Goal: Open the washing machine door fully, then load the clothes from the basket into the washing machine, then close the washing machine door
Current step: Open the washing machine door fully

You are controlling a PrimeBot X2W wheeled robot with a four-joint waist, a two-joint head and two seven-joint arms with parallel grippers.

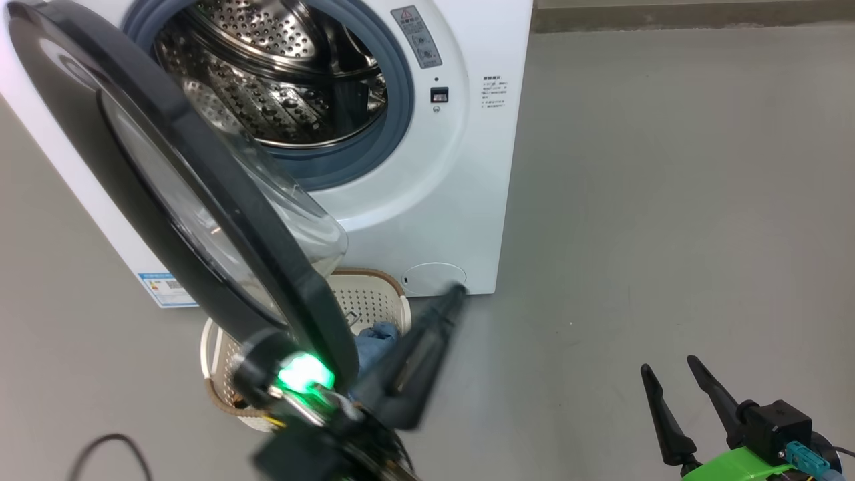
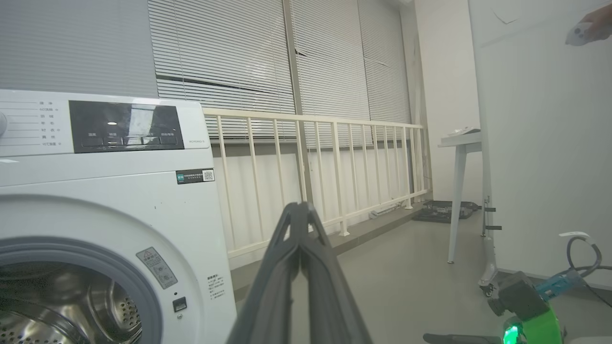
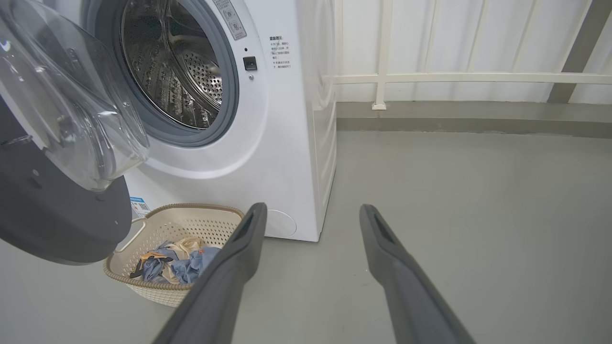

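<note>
The white washing machine (image 1: 427,200) stands with its steel drum (image 1: 280,73) exposed. Its black-rimmed door (image 1: 220,200) with domed glass (image 3: 71,105) swings out to the left, partly over the cream basket (image 1: 374,300) on the floor. Blue, cream and orange clothes (image 3: 177,263) lie in the basket. My left gripper (image 1: 457,290) is shut and empty, its fingers pointing past the basket's right side toward the machine's lower front. In the left wrist view the same gripper (image 2: 300,206) shows its fingers pressed together. My right gripper (image 1: 668,367) hangs open over bare floor at the lower right.
Grey floor (image 1: 668,200) spreads to the right of the machine. A white railing (image 2: 334,167) and blinds stand behind it. A white table leg (image 2: 456,200) and cables are at the far right. A black cable (image 1: 107,447) lies at lower left.
</note>
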